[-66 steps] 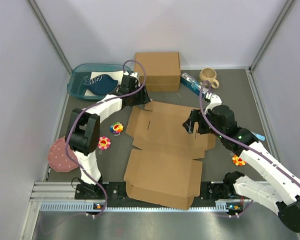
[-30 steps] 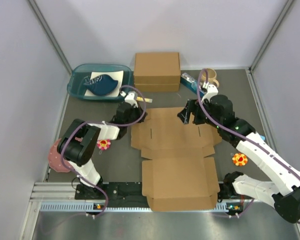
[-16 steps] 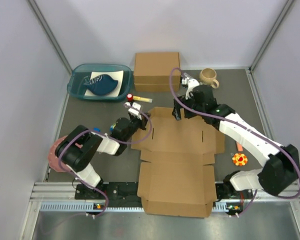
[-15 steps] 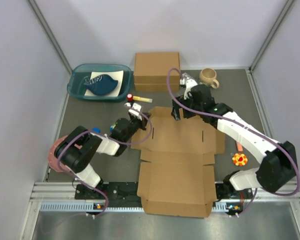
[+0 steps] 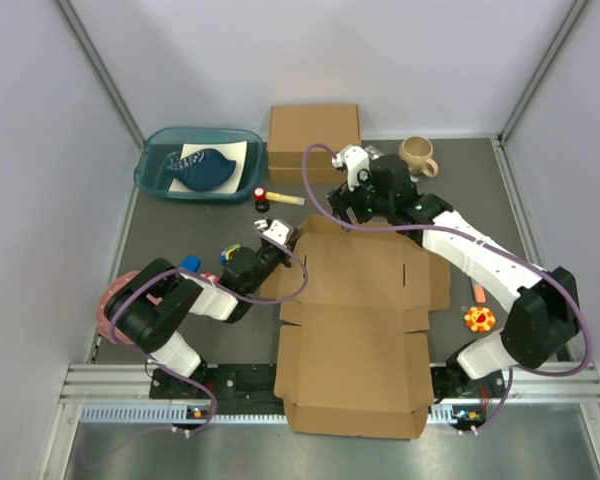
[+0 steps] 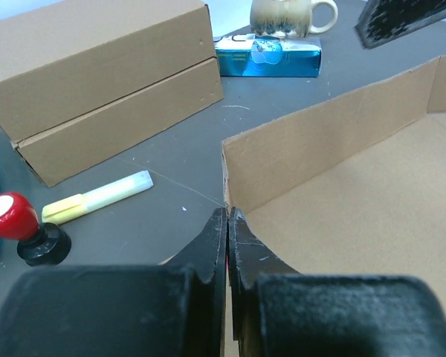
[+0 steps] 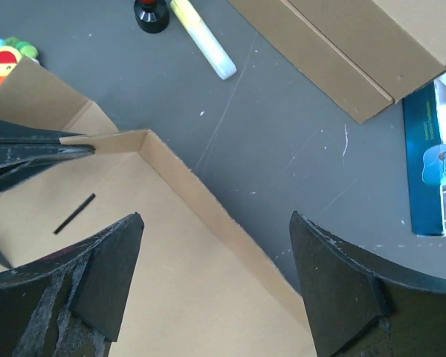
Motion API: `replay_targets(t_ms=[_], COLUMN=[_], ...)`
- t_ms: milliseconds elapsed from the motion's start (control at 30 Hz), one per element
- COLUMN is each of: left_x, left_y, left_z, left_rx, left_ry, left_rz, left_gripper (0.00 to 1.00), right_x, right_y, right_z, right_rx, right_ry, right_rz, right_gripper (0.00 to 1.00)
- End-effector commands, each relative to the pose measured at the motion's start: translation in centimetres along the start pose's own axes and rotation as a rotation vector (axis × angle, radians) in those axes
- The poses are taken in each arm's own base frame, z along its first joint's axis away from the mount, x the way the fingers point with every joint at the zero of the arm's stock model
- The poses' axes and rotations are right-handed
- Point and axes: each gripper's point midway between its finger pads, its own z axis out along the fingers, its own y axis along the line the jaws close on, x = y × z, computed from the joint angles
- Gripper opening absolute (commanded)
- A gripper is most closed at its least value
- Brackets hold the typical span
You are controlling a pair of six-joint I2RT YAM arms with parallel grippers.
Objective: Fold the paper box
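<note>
**Top external view.** The plain brown corrugated die-cut paper box lay largely flat on the dark grey table between the 2 arms. Its near flaps reached the arm bases and its far strip stood up as a low wall. The left gripper met the sheet at its far-left corner. The right gripper hung over the far edge. Behind the sheet stood a thicker ready-made brown cardboard box, flanked by a teal plastic tray and a beige ceramic mug. A yellow highlighter pen and a red-capped black stamp lay just beyond the far-left corner.

**Left wrist view.** The left gripper was closed narrow, its 2 black fingers pinching the upright end of the paper box wall at the corner. The highlighter pen and stamp lay on the table to the left, apart from the sheet. A blue printed packet lay beside the mug.

**Right wrist view.** The right gripper was spread wide and held nothing. Its 2 fingers straddled the raised far wall of the paper box from above. Whether either finger touched the cardboard could not be told. At the left edge, the left gripper clamped the corner flap.
</note>
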Motion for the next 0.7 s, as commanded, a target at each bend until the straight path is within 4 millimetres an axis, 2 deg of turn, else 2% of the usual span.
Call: replay_targets(t_ms=[0,33,167,367,400,600,667], left_x=[-3.3,-3.3,-3.6,-3.5,-3.4,-3.4,-3.2], left_y=[-0.1,-0.2,-0.8,-1.5,-1.0,-1.0,-0.8], left_z=[0.2,0.1,0.0,-0.2,-0.3,-0.3,-0.3], left_rx=[0.001,0.003,0.015,0.031,0.003,-0.007,-0.015], left_ry=[-0.122,-0.119,-0.118,-0.113,-0.109,-0.105,-0.096], left_rz=[0.068,0.077,0.114,0.158,0.161,0.166,0.170], left_gripper=[0.00,0.00,0.00,0.00,0.00,0.00,0.00], right_x=[0.2,0.9,1.7,1.2,1.2,2.1,2.5], right_y=[0.5,0.7,0.7,1.1,1.1,1.9,2.4], right_z=[1.7,2.5,4.0,5.5,5.8,7.0,7.3], right_rx=[-0.037,-0.052,-0.063,-0.099,-0.103,-0.155,-0.180], right_ry=[-0.022,-0.002,0.021,0.019,0.021,0.044,0.051], right_rz=[-0.118,-0.120,-0.125,-0.147,-0.153,-0.142,-0.134], right_gripper=[0.79,0.78,0.77,0.75,0.75,0.67,0.61])
